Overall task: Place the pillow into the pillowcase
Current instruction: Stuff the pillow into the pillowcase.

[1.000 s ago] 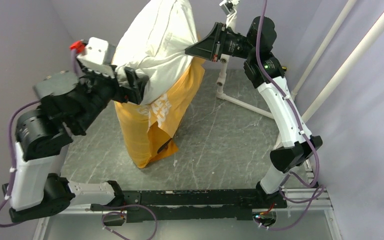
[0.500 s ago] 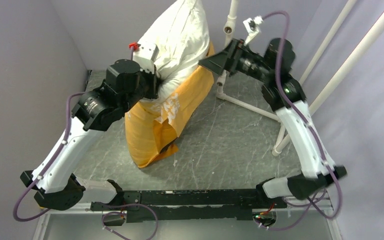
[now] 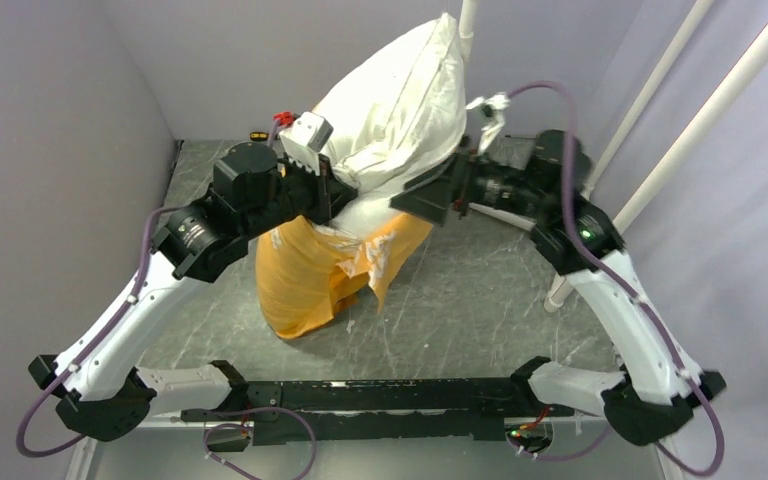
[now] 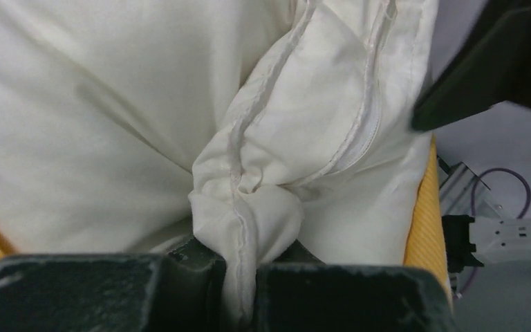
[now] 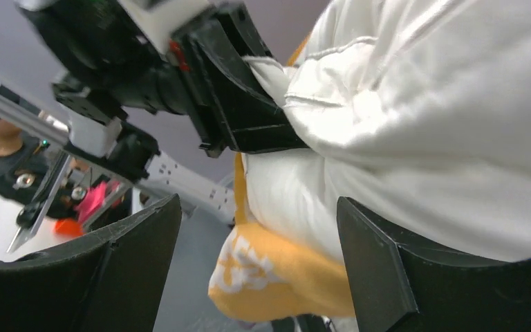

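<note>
The white pillow (image 3: pixel 400 105) stands upright, leaning toward the back right, with its lower end inside the crumpled orange pillowcase (image 3: pixel 305 285). My left gripper (image 3: pixel 336 197) is at the pillow's left side, shut on a bunched fold of white pillow fabric with a seam (image 4: pixel 243 228); the fold runs down between the jaws of that gripper (image 4: pixel 240 299). My right gripper (image 3: pixel 428 200) is at the pillow's lower right, open. In the right wrist view its fingers (image 5: pixel 387 266) stand wide apart around the pillow's bulge (image 5: pixel 442 131) and the pillowcase's edge (image 5: pixel 283 277), gripping neither.
A white pipe stand (image 3: pixel 468 25) rises just behind the pillow, with slanting white poles (image 3: pixel 660 160) at the right. Walls close in the left and the back. The black base rail (image 3: pixel 380 395) runs along the near edge of the grey table (image 3: pixel 460 300).
My left gripper closed on the pillow's fabric. My right gripper let go of the pillow, opened and dropped lower. The pillow's top swung right and the pillowcase slumped lower.
</note>
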`<move>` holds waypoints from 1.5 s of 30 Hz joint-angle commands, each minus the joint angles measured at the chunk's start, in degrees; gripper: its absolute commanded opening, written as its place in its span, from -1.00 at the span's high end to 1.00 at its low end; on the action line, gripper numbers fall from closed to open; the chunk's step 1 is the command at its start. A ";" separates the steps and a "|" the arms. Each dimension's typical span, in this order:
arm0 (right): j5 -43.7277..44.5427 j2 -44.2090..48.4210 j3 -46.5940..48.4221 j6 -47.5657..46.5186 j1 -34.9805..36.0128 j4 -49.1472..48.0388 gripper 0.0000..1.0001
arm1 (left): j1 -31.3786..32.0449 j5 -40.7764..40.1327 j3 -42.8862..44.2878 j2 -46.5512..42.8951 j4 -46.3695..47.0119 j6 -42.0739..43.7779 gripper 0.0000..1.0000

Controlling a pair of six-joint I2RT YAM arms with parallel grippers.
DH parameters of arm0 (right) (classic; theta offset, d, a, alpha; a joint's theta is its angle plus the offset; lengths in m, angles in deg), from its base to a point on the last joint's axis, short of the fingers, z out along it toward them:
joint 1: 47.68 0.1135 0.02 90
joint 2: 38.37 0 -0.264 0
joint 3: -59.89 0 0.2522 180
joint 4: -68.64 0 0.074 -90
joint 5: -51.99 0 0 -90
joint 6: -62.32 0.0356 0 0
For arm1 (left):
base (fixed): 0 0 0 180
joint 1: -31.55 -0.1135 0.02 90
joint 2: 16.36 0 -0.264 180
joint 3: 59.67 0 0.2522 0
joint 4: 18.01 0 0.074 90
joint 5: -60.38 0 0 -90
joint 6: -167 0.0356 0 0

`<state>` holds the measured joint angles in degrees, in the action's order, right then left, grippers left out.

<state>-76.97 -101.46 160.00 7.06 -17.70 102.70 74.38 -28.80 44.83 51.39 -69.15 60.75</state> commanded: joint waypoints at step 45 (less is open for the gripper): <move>17.27 6.98 -34.55 2.75 20.37 6.57 -0.78 | 4.48 -11.26 -12.92 6.34 -9.06 -3.64 1.00</move>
<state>-66.70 -95.91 125.13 7.28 0.57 121.43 80.96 -32.17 32.46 58.12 -76.28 56.77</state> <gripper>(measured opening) 0.889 0.102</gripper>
